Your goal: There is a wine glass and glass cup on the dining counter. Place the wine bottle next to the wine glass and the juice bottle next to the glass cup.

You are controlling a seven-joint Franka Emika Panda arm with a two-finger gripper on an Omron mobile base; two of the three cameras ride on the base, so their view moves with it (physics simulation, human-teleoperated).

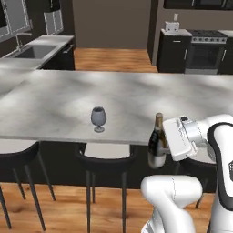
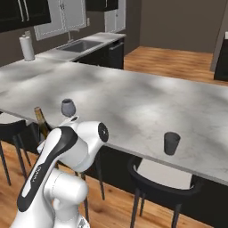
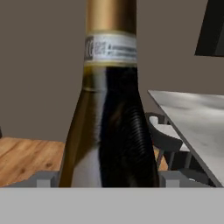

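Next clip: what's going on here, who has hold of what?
The robot arm's gripper holds the wine bottle upright, off the near edge of the dining counter and not yet over it. In the hand view the bottle sits right between the finger tips. The wine glass stands on the counter near its front edge, to the left of the bottle. The glass cup stands further right along the same edge. Nothing has been set down beside either glass yet.

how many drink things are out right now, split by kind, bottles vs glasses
Bottles: 1, the wine bottle, held in the end effector off the near edge of the dining counter.
Stemmed glasses: 1, the wine glass, on the counter.
Tumblers: 1, the glass cup, on the counter.
Total: 3.
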